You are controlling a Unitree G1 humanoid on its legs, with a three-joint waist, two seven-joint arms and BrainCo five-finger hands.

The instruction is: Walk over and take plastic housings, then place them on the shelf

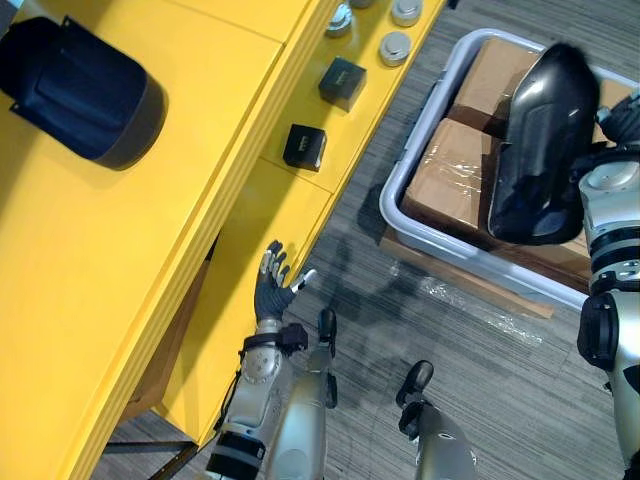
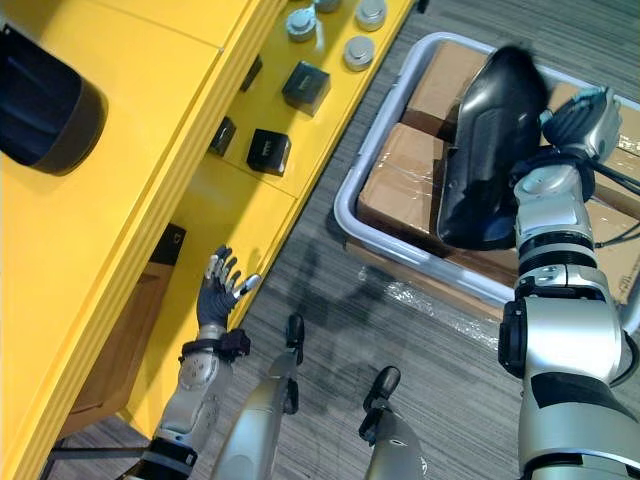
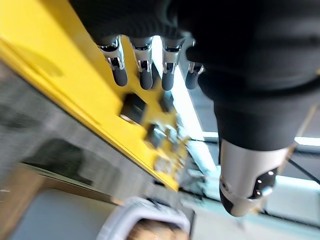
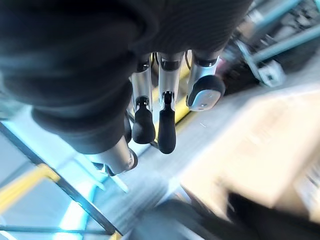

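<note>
A glossy black plastic housing (image 2: 490,150) stands on end, tilted, over the cardboard boxes (image 1: 450,170) in a grey tote (image 1: 392,208). My right hand (image 2: 585,115) is just to its right, fingers (image 4: 166,125) straight and closed on nothing. The housing sits beside the wrist, and I cannot tell whether they touch. A second dark housing (image 1: 80,90) lies on the top of the yellow shelf (image 1: 200,230) at the far left. My left hand (image 1: 272,285) hangs open, fingers spread, close to the shelf's lower front edge.
Two small black boxes (image 1: 305,147) (image 1: 342,82) and several round silver parts (image 1: 395,47) sit on a lower shelf level. The tote rests on a flat board, with clear plastic film (image 1: 470,300) on the carpet in front of it. Grey carpet lies between shelf and tote.
</note>
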